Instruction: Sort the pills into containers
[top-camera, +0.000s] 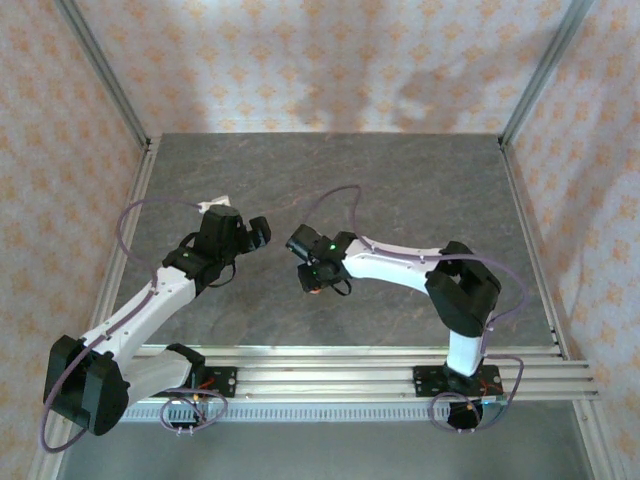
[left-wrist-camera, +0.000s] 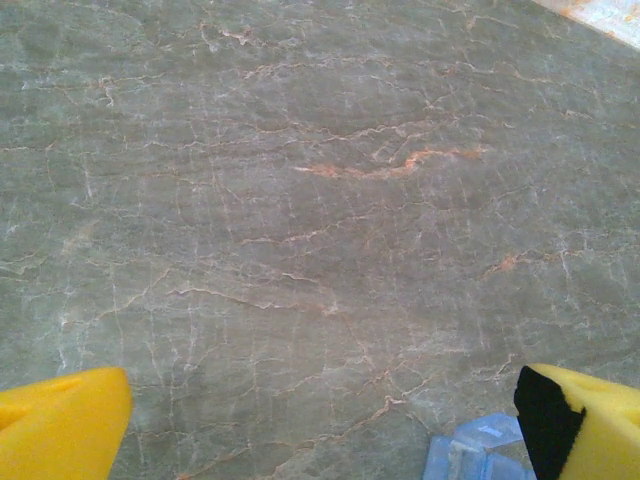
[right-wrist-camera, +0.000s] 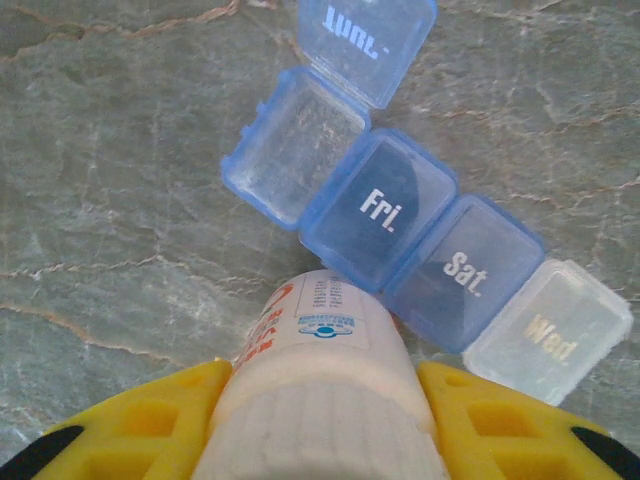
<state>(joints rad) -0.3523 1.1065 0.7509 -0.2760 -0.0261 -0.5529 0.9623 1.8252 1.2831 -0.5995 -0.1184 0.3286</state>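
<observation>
White bottle (right-wrist-camera: 325, 390), pinched by right jaws, hangs beside the pill box (right-wrist-camera: 385, 215) (likely to fill its open compartment (right-wrist-camera: 295, 150)); left jaws spread.

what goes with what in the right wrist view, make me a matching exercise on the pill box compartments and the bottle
Things:
1. Thur compartment
2. Fri compartment
3. Wed compartment
4. white bottle

States:
a. held in the right gripper
b. lid flipped open
c. blue lid, shut
d. colourless lid, shut

Pairs: 1-b, 2-c, 3-d, 4-a
</observation>
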